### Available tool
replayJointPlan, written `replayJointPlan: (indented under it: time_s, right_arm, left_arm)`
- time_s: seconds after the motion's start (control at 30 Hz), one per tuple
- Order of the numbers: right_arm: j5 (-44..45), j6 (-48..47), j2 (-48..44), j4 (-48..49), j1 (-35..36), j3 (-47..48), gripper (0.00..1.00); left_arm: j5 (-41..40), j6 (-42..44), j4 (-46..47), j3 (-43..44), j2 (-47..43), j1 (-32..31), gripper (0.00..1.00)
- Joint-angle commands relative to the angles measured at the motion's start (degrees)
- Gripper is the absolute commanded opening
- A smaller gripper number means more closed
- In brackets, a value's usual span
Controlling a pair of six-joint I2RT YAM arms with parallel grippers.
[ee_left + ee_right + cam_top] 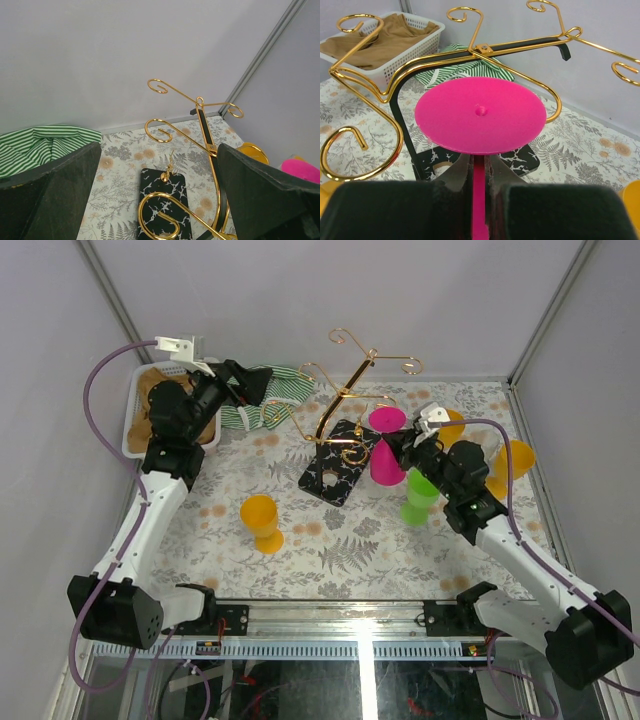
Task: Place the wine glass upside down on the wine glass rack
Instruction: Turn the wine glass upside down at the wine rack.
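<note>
The gold wine glass rack point(345, 390) stands on its black speckled base point(338, 472) at the middle back. My right gripper point(396, 447) is shut on the stem of a pink wine glass point(386, 445), held upside down with its foot up, just right of the rack. In the right wrist view the pink foot point(480, 114) sits level with the gold arms point(395, 82), and my fingers point(452, 177) clamp the stem. My left gripper point(250, 388) is open and empty, left of the rack; its view shows the rack's hooks point(159, 86) and base point(161, 200).
A yellow glass point(261, 522) stands at front left. A green glass point(420, 496) and two orange glasses point(512, 462) stand at right. A white basket point(150, 405) with brown cloth and a green striped cloth point(262, 400) lie at the back left. Enclosure walls surround the table.
</note>
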Motion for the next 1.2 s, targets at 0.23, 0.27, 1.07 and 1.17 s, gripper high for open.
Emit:
replayJointPlan:
  time_s: [0.23,0.27,1.07,1.17]
  right_arm:
    - [0.47,2.54,5.96,15.15,0.86,-0.31,0.0]
    - [0.51,2.62,6.42,15.35,0.98,-0.32,0.0]
    - [4.71,4.41,10.46,27.77,1.66,-6.44,0.0]
    - [4.34,4.51,11.59,27.82,1.73,-5.42,0.0]
  left_arm:
    - [1.11,1.01,1.52,0.88,1.22,0.09,1.0]
    - [1.06,1.2,1.37,0.94,1.12,0.08,1.0]
    - [-1.46,1.74,2.96,1.25,2.2,0.08,1.0]
    - [-2.25,1.72,4.04,-0.32,1.48,0.08,1.0]
